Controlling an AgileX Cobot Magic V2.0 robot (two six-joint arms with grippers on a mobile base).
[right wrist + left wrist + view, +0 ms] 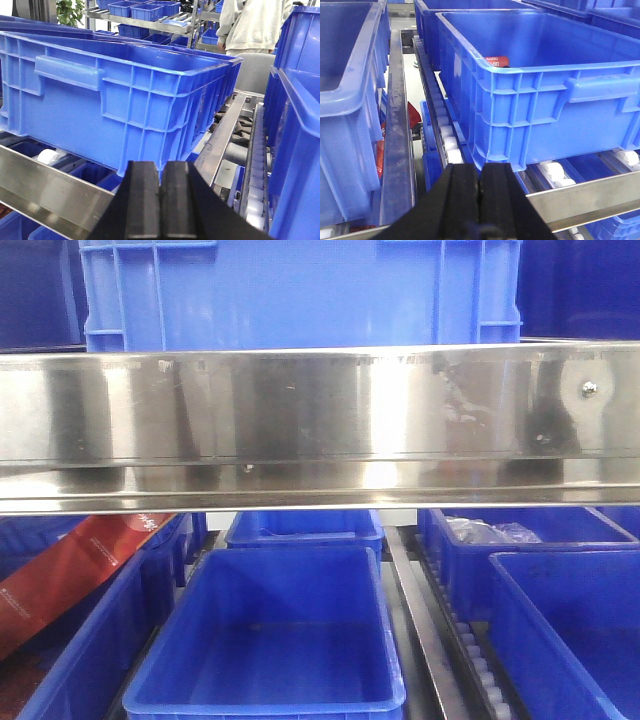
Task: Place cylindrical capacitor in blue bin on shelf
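The shelf (300, 425) fills my front view, its broad steel edge reflecting the room, with a large blue crate (290, 290) on the tier above and rows of blue bins on the roller tracks below. The bin straight ahead, the centre bin (270, 640), looks empty as far as I can see into it. To its left a red printed strip (70, 575) lies slanted across the neighbouring bin.

My left gripper (480, 195) hangs just outside the near corner of a blue bin (540, 90), pads pressed together with nothing between them. My right gripper (161, 200) sits likewise before the other near corner of the same bin (115, 100), also closed and empty. A person in a grey top (250, 25) stands beyond the racks.

The cylindrical capacitor I cannot find in any view; a small red labelled item (496, 62) shows just over the near rim of the bin before my grippers, by its left corner, but I cannot tell what it is.

My worry: both grippers sit low and close to bin walls and steel rails, so a careless lift could clip a rim and push a bin along its rollers. And with several alike bins, I could pick the wrong one.
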